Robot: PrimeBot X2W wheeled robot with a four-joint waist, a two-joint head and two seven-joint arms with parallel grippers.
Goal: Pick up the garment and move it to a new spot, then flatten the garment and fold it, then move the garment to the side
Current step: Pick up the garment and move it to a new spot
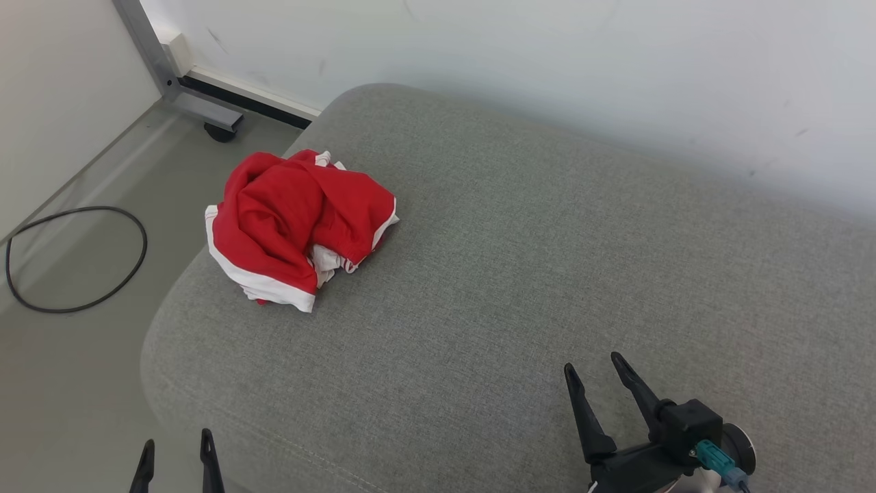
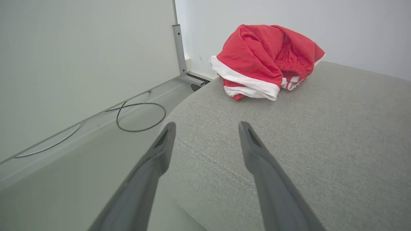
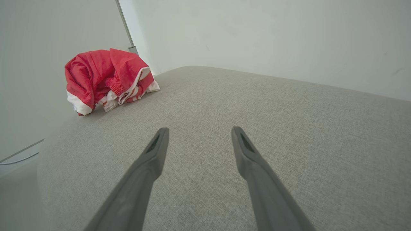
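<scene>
A: Garment point(image 1: 294, 226) lying where?
B: Crumpled in a red-and-white heap near the far left corner of the grey cushion point(image 1: 513, 274).
A: Anything held?
B: No. Left gripper point(image 1: 177, 438) and right gripper point(image 1: 592, 361) both spread wide at the near side, holding nothing, well apart from it.

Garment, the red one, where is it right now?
In the head view the garment lies crumpled on the far left corner of the grey cushion, by its edge, right of the looped floor cable.
</scene>
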